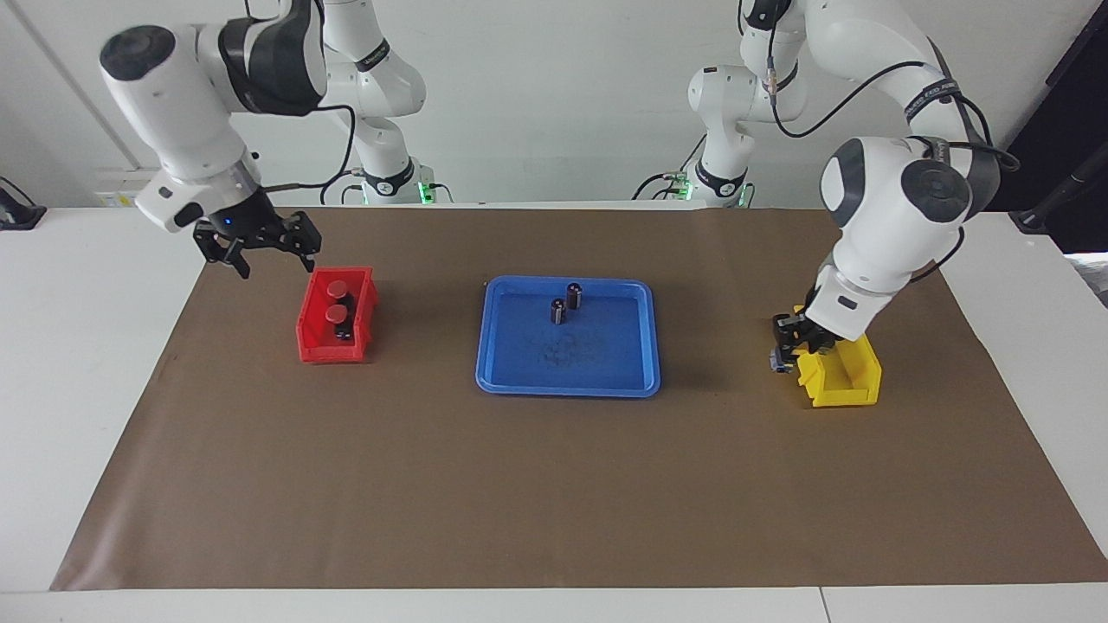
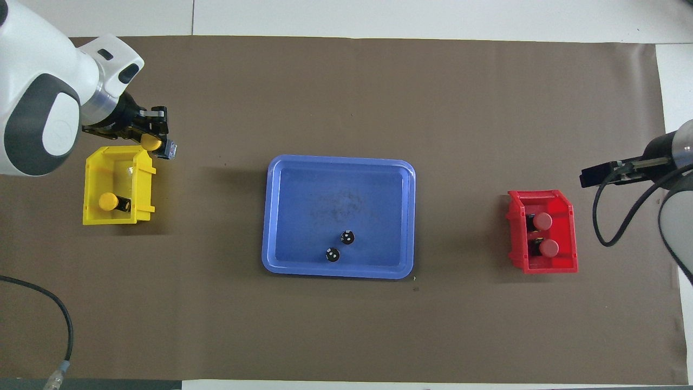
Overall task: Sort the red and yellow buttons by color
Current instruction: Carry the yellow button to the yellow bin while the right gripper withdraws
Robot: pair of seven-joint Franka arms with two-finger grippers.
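Two red buttons (image 1: pixel 338 288) (image 2: pixel 542 221) stand in the red bin (image 1: pixel 316 346) (image 2: pixel 568 265). My right gripper (image 1: pixel 275 258) (image 2: pixel 595 176) hangs open and empty, raised above the mat just outside that bin. One yellow button (image 2: pixel 108 202) lies in the yellow bin (image 1: pixel 857 389) (image 2: pixel 92 179). A second yellow button (image 2: pixel 150 143) is held sideways by my left gripper (image 1: pixel 786 353) (image 2: pixel 157 142), which is shut on it over the yellow bin's rim, at the corner toward the blue tray.
The blue tray (image 1: pixel 519 376) (image 2: pixel 281 179) sits mid-table between the two bins. Two dark upright cylinders (image 1: pixel 574 294) (image 2: pixel 347 236) stand in its part nearer to the robots. A brown mat (image 1: pixel 519 484) covers the table.
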